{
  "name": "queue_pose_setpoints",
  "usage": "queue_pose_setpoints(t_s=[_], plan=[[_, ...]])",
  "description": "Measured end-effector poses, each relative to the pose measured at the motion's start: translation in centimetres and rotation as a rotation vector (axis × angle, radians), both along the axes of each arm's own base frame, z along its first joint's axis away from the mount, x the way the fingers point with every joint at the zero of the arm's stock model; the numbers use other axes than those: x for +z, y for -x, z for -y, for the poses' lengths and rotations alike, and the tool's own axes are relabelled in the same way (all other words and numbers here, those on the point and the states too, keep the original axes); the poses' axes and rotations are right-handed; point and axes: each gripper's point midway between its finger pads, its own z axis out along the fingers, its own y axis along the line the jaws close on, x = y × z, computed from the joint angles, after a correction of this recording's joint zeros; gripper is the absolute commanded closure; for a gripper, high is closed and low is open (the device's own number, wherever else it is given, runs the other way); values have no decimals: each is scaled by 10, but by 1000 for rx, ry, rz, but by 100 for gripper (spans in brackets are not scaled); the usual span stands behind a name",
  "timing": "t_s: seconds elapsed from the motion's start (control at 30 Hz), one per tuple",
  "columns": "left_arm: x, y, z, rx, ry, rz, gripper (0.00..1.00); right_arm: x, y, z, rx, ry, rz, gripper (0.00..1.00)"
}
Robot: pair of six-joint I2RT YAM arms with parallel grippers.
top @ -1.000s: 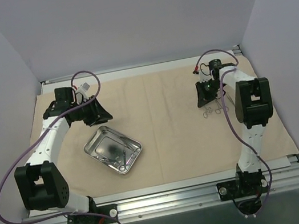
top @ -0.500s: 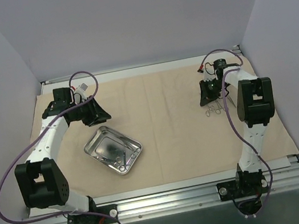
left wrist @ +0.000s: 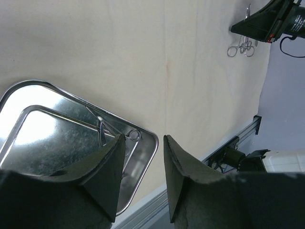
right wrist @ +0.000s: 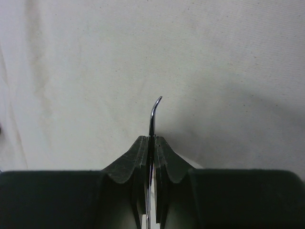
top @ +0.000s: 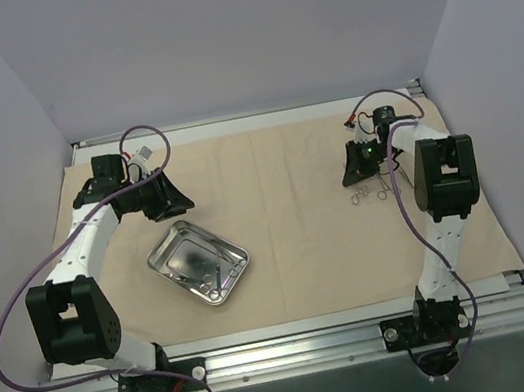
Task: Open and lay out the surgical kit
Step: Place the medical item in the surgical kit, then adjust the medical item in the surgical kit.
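The surgical kit's beige cloth wrap (top: pixel 287 166) lies spread flat over the table. On it, left of centre, sits the shiny steel tray (top: pixel 163 245) with ring-handled instruments (top: pixel 217 277) inside. In the left wrist view the tray (left wrist: pixel 57 138) is below my left gripper (left wrist: pixel 144 140), which hovers open and empty near its corner, one ring handle (left wrist: pixel 135 135) showing. My right gripper (right wrist: pixel 151 139) is shut on a slim curved-tip instrument (right wrist: pixel 153 112) just above the cloth. In the top view that gripper (top: pixel 354 172) is at the far right, with more ring-handled instruments (top: pixel 371 192) on the cloth beside it.
Grey walls close in the table on three sides. An aluminium rail (top: pixel 289 349) runs along the near edge between the arm bases. The cloth's right edge (top: pixel 487 207) reaches nearly to the table's side. Purple cables loop off both arms.
My right gripper has shifted slightly back and leftward, keeping its grip on the instrument. The left arm has barely moved and its fingers stay apart.
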Motion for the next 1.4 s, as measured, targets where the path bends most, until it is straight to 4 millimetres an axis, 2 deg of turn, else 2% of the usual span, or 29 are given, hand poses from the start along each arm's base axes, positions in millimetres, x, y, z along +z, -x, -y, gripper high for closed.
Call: queue_pose_setpoints(t_s=[0.03, 0.23, 0.63, 0.73, 0.9, 0.97, 1.07, 1.2, 1.4], plan=[[0, 0, 0, 0, 0, -1, 54, -2, 1, 0, -2, 0, -7, 88], [0, 0, 0, 0, 0, -1, 54, -5, 2, -1, -6, -6, -20, 78], [0, -1, -2, 7, 2, -2, 53, -4, 2, 0, -20, 17, -26, 76], [-1, -1, -3, 9, -2, -2, 53, -3, 2, 8, -24, 83, -25, 71], [-5, 1, -3, 12, -5, -13, 53, -3, -3, 15, -6, 257, 2, 69], [-7, 3, -4, 14, -6, -22, 53, -4, -3, 11, 17, 349, 11, 67], [-9, 4, -4, 17, -5, -29, 53, -3, -2, -5, 67, 458, 39, 66], [-10, 5, -4, 18, -4, -35, 53, 3, -3, -26, 109, 529, 77, 65], [-11, 6, -4, 18, -5, -38, 53, 19, -22, -17, 58, 583, 128, 66]])
